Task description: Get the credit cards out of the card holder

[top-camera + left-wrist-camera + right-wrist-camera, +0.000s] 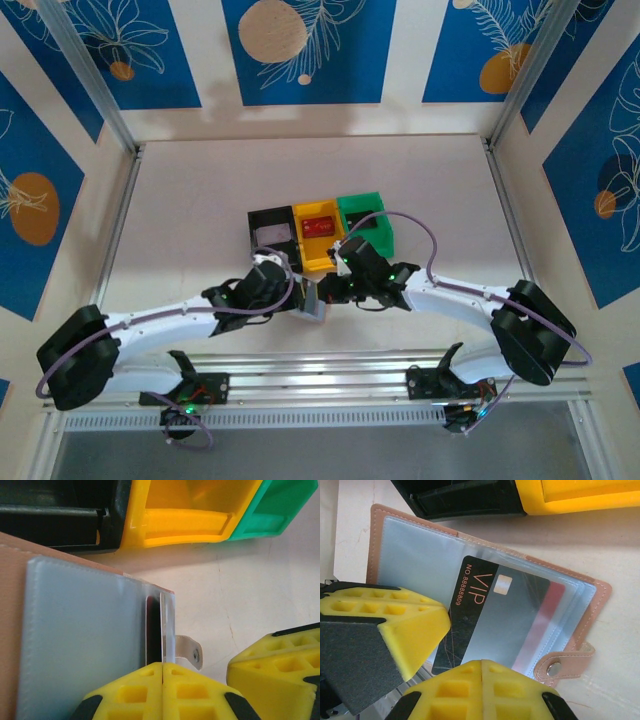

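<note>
1. midway through sliding black vip card (480, 625) out of open card holder (410, 545), lying just before the bins (316, 258).
2. clamped shut: right gripper (481, 667) on card edge, left gripper (162, 670) on holder.
3. calls next for a straight outward pull.

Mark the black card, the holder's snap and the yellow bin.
black card (490, 625), right wrist view, grey middle band
snap (553, 669), right wrist view, metal stud
yellow bin (185, 521), left wrist view, front wall
</note>
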